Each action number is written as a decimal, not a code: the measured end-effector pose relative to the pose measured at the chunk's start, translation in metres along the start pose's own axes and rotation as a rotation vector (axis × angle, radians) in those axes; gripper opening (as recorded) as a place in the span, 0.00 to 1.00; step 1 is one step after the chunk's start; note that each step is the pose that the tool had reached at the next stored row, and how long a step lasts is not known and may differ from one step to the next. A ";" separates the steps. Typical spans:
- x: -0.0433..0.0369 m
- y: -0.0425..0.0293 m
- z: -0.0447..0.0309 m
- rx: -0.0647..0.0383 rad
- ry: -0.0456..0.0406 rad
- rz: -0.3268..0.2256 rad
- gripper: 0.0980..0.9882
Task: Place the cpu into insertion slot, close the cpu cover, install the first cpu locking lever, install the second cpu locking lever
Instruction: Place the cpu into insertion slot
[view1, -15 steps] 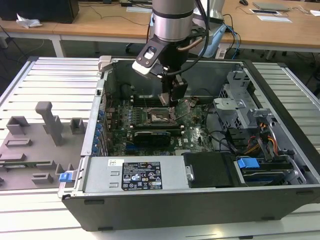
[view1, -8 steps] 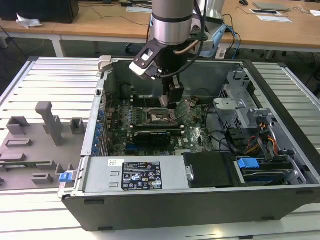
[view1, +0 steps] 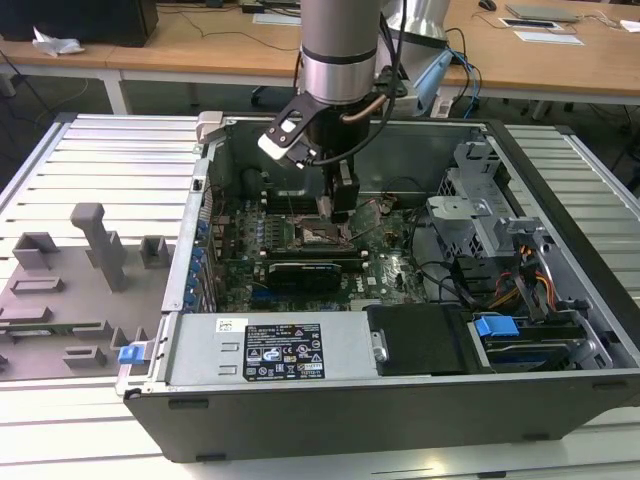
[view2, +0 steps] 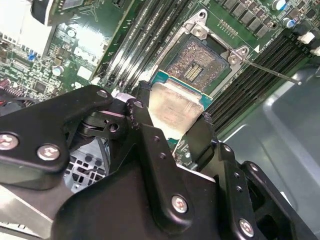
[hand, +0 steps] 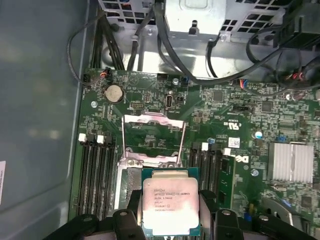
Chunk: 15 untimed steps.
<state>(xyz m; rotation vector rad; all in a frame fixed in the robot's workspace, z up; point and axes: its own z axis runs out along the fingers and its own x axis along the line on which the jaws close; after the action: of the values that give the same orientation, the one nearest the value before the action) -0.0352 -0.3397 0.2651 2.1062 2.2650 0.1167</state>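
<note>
The jaws of the gripper (view2: 170, 114) are closed on the cpu (view2: 175, 105), with a black finger (view2: 141, 102) against each of two opposite edges. In the first wrist view the cpu (hand: 170, 200) shows its silver top, which carries a few lines of small dark print, and a green rim around it. In the second wrist view the chip hangs tilted over one edge of the slot (view2: 197, 67), whose dark pin field lies bare in its silvery frame; I cannot tell whether chip and slot touch. The cover (hand: 150, 118) stands open, green board showing through its window. A thin lever (view2: 272, 70) sticks out from one corner of the slot. On the motherboard (hand: 235, 100) sit a coin battery (hand: 114, 92), a finned heatsink (hand: 287, 160) and white lettering. In the exterior view the gripper (view1: 335, 205) hangs over the slot (view1: 322, 235) at the frame's centre, inside the open case (view1: 560, 165). A black label (view1: 285, 350) with white print and symbols lies lower centre, and a grey tray (view1: 60, 300) lies at the exterior view's left.
</note>
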 end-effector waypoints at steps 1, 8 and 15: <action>0.0006 -0.0001 0.0013 0.000 -0.0003 0.002 0.50; 0.0040 -0.0010 0.0128 0.000 -0.0016 0.018 0.50; 0.0080 -0.0033 0.0236 -0.001 -0.0025 0.028 0.50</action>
<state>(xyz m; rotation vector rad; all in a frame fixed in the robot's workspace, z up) -0.0371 -0.3314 0.2415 2.1375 2.2340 0.1156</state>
